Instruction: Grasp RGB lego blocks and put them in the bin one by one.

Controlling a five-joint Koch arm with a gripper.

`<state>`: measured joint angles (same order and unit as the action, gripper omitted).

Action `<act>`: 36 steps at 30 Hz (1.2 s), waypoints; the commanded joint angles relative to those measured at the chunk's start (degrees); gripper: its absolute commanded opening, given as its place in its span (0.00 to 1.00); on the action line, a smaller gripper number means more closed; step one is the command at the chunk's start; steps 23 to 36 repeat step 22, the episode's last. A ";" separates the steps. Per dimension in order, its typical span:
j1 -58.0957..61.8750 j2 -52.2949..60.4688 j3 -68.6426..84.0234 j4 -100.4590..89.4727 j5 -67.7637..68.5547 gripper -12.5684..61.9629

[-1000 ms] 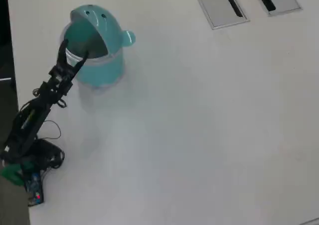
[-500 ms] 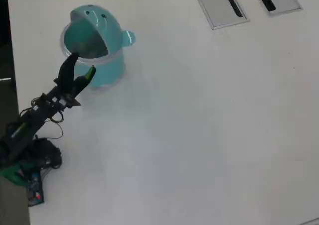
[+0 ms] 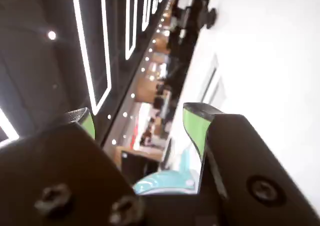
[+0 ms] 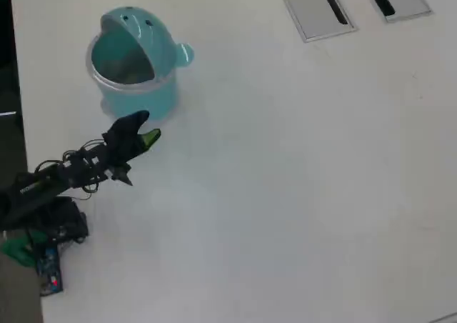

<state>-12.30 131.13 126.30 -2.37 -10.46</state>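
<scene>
Bin (image 4: pixel 132 87) is seen just beyond the tool (image 4: pixel 146 128), up-frame in the overhead view. Tool is spread, nothing pinched. No blocks seen on worktop (image 4: pixel 300 194).

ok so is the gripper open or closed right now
Open. In the wrist view the gripper shows two green-padded fingertips clearly apart with nothing between them, raised beside the teal bin.

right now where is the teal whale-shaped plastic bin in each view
Wrist view: teal whale-shaped plastic bin shows as a sliver at bottom centre, between the jaws.
Overhead view: bin stands upper left on the white table.
Shared landmark: the green-tipped gripper, beside the bin.
</scene>
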 commanded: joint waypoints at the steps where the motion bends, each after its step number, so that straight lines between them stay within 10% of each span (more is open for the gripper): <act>1: 1.76 3.96 -2.46 -8.53 0.79 0.61; 36: 5.89 4.04 22.76 -31.90 0.88 0.61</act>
